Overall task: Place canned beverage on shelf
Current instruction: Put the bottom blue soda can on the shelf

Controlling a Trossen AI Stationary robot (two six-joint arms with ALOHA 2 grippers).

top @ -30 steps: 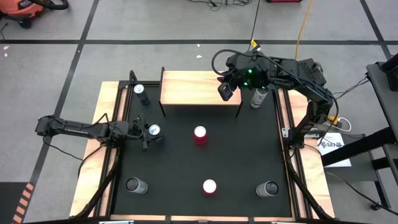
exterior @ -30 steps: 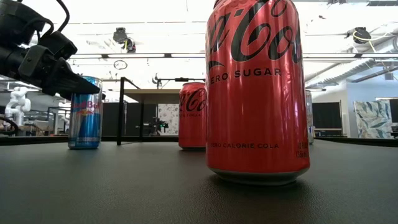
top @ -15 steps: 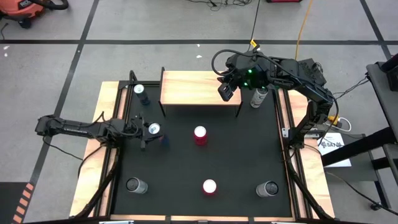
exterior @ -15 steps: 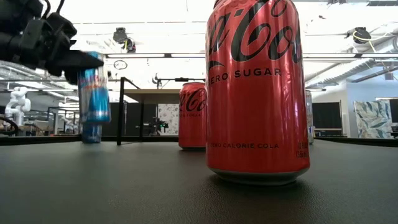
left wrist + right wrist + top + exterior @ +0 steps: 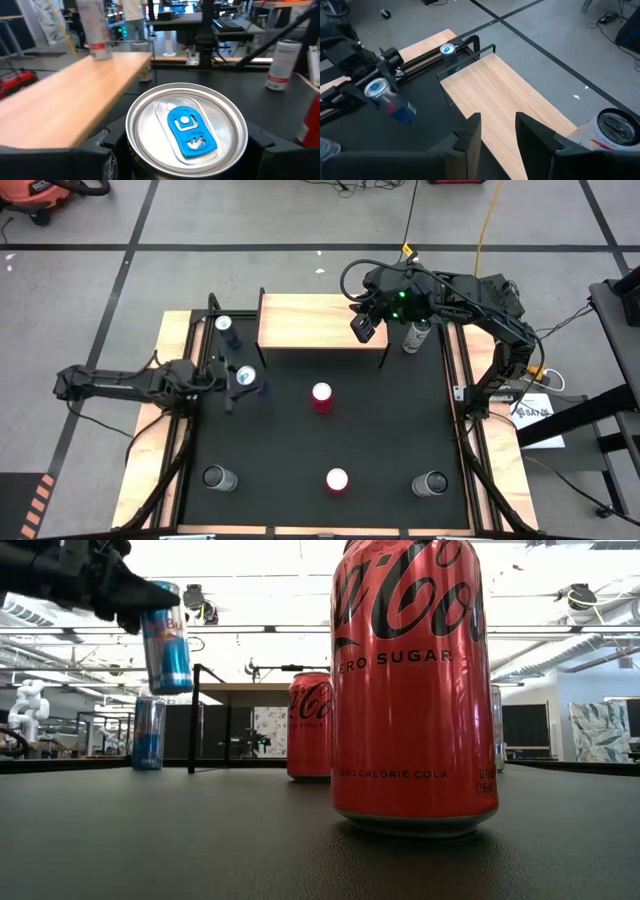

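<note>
My left gripper (image 5: 236, 379) is shut on a blue can (image 5: 245, 376), held in the air left of the shelf. The can also shows in the low view (image 5: 167, 637) and the left wrist view (image 5: 186, 131). The shelf (image 5: 318, 322) is a light-wood board on thin black legs at the far middle of the black mat; a pale can stands on its right end. My right gripper (image 5: 362, 326) hovers open and empty over the shelf's right end (image 5: 510, 105). My left gripper pinches the blue can's upper wall (image 5: 150, 602) between its two fingers, just below the rim. The fingers (image 5: 100, 150) come level from the table's left, one on each side of the can. The can is about upright, top up, lifted clear of the mat.
A second blue can (image 5: 223, 326) stands at the far left. Two red cans (image 5: 321, 396) (image 5: 337, 479) stand mid-mat and near. Silver cans stand at the near left (image 5: 217, 477) and near right (image 5: 431, 483). A pale can (image 5: 415, 335) stands right of the shelf.
My left gripper has risen with the blue can, lifting it off the mat and carrying it a little toward the far edge. The can has stayed about upright. The second blue can behind it now shows in the low view.
</note>
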